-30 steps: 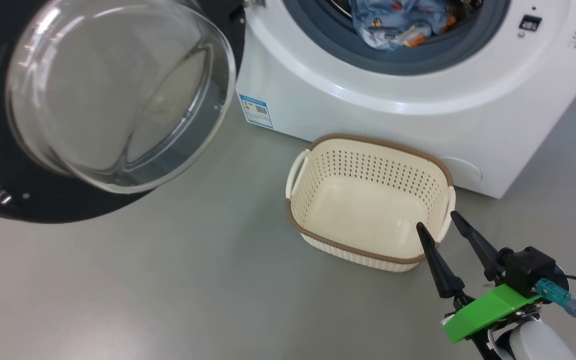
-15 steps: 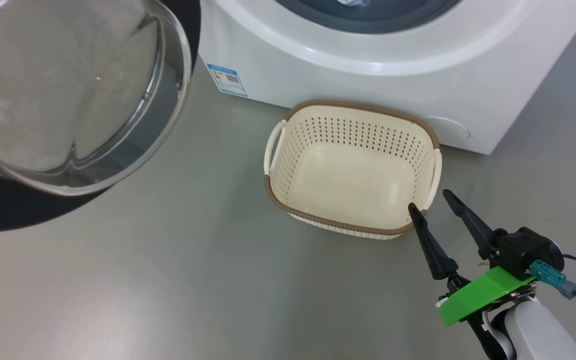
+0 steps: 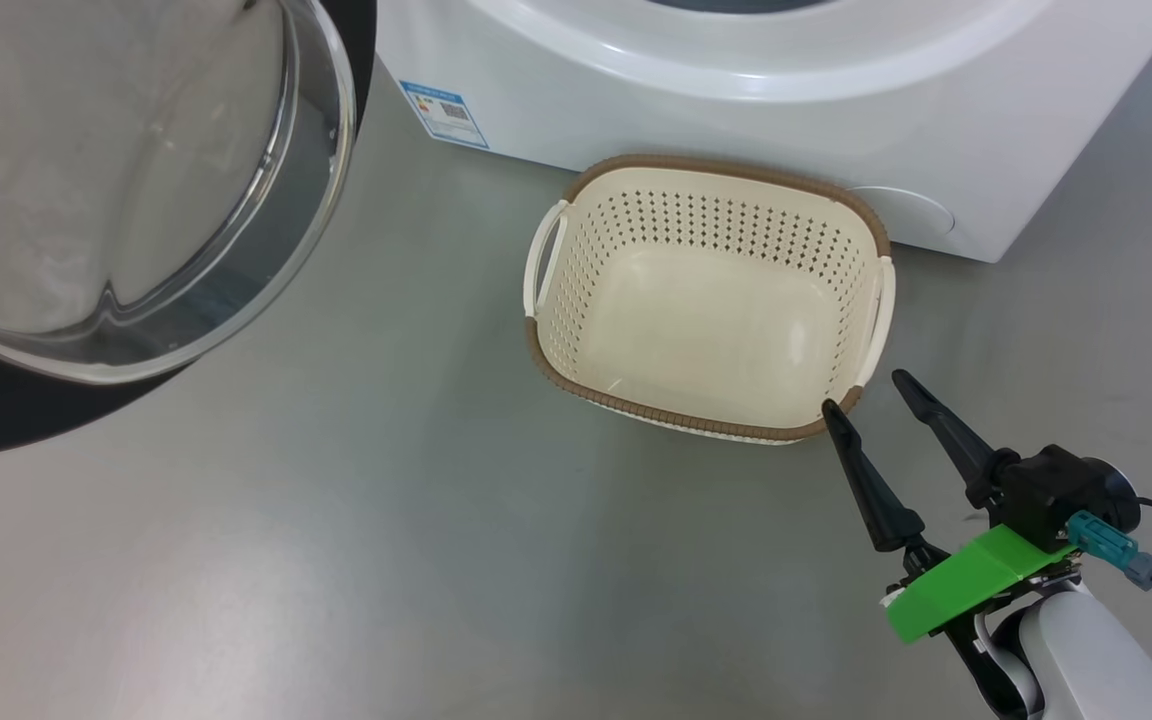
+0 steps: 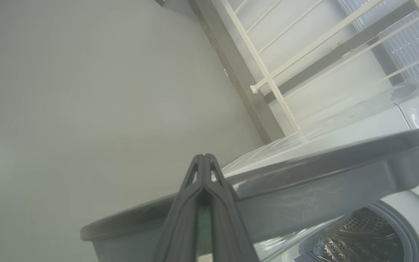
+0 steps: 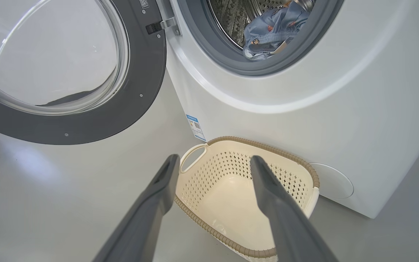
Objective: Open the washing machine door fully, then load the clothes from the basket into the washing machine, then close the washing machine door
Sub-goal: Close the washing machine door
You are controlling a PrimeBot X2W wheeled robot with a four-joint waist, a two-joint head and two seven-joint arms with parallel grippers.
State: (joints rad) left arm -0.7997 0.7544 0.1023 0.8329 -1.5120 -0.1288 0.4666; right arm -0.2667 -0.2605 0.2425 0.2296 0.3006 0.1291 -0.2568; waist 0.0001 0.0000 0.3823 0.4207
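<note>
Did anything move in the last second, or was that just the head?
Mainly the head camera swung down: the whole view slid, and the opening of the washing machine went off the top edge. The right gripper, open and empty, seems drawn back slightly to the near right corner of the basket. Unchanged: basket empty, clothes inside the machine, washing machine door open, left gripper shut.

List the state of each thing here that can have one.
washing machine door: swung wide open.
washing machine: mouth uncovered, loaded.
clothes: lying inside the drum.
basket: upright on the floor, empty.
left pincer: shut.
right pincer: open, empty, by the basket's corner.
</note>
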